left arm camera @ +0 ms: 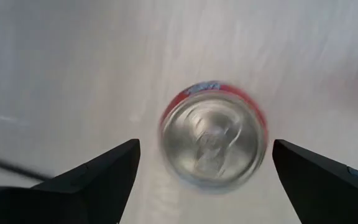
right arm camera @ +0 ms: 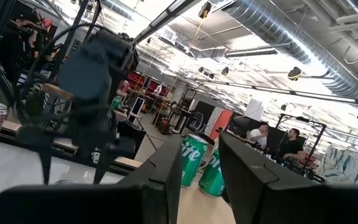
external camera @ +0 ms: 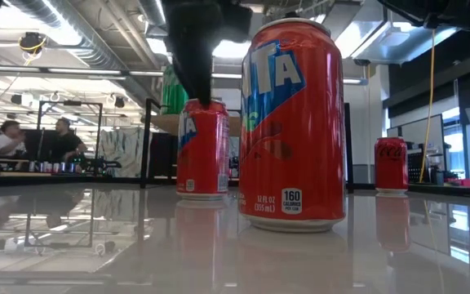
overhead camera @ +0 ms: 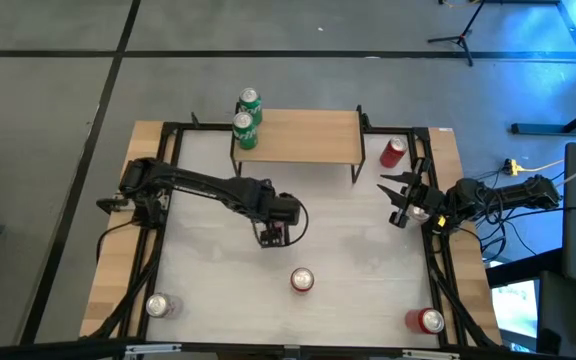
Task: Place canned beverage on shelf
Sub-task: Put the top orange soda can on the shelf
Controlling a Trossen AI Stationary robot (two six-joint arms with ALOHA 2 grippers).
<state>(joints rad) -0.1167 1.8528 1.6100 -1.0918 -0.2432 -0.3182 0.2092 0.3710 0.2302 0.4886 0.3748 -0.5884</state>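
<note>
The shelf (overhead camera: pixel 308 135) stands at the table's far middle, with two green cans (overhead camera: pixel 246 128) upright on its left end. My left gripper (overhead camera: pixel 273 237) hangs open at mid-table, pointing steeply down over a red canned beverage (left arm camera: pixel 213 143) that stands upright on the table. The gripper's fingers are wide apart on either side of the can's silver top and clear of it. In the low view this can (external camera: pixel 202 147) shows beneath the dark gripper. My right gripper (overhead camera: pixel 400 200) waits at the right edge, pointing toward the table's left side. It is slightly open with nothing between its fingers.
Another red can (overhead camera: pixel 302 280) stands nearer the front, close by the left gripper. More cans stand to the right of the shelf (overhead camera: pixel 395 152), at the near left corner (overhead camera: pixel 158 305) and at the near right corner (overhead camera: pixel 428 320). People sit in the room behind (external camera: pixel 39 143).
</note>
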